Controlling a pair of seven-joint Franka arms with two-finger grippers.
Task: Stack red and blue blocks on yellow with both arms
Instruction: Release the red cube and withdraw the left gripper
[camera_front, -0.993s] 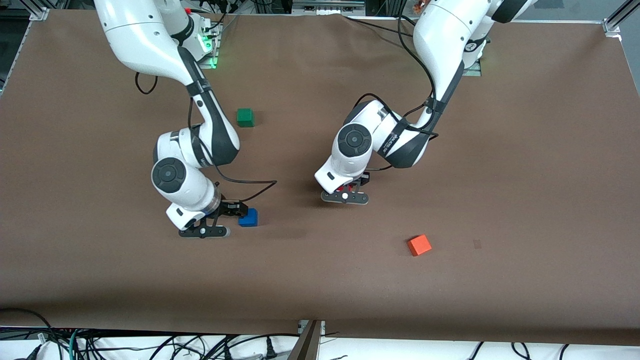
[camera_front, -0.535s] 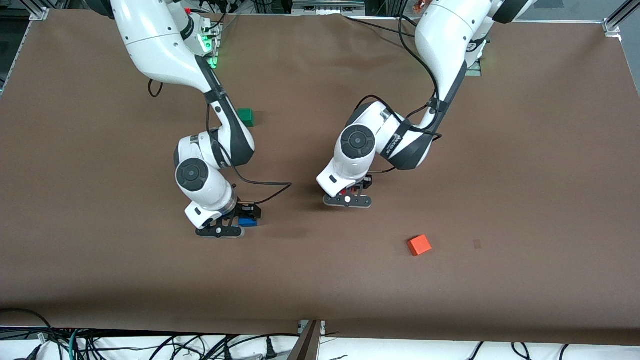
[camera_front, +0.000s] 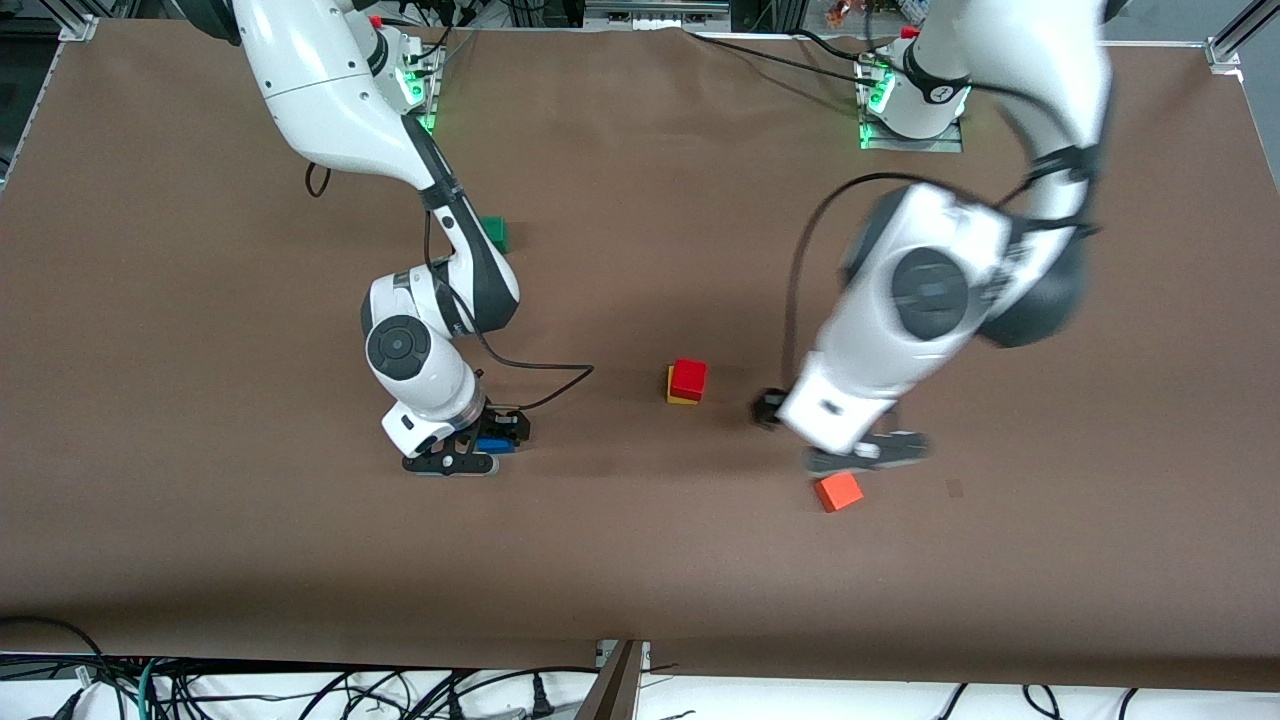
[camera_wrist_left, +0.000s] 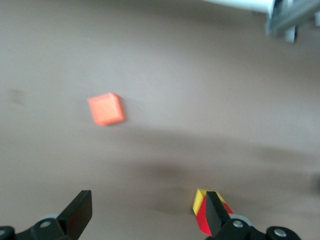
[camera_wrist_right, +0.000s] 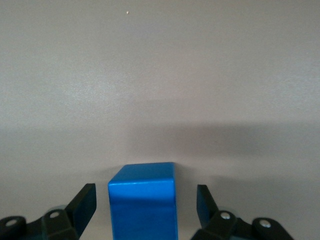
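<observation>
The red block (camera_front: 688, 378) sits on the yellow cube (camera_front: 680, 399) at the table's middle. The stack also shows in the left wrist view (camera_wrist_left: 201, 214), partly hidden by one finger. My left gripper (camera_front: 862, 453) is open and empty in the air, away from the stack and high above the table; in its wrist view (camera_wrist_left: 148, 206) the jaws stand wide. My right gripper (camera_front: 478, 447) is low at the table and open, with the blue block (camera_front: 494, 445) between its fingers (camera_wrist_right: 86, 200). In the right wrist view the blue block (camera_wrist_right: 144, 199) stands on the table with a gap on each side.
An orange-red cube (camera_front: 838, 491) lies nearer the front camera than the stack, toward the left arm's end; it also shows in the left wrist view (camera_wrist_left: 106, 108). A green cube (camera_front: 495, 232) lies farther back, partly hidden by the right arm.
My left gripper has let go of the red block on the yellow cube and swung away toward the orange-red cube. My right gripper has moved so that its fingers straddle the blue block.
</observation>
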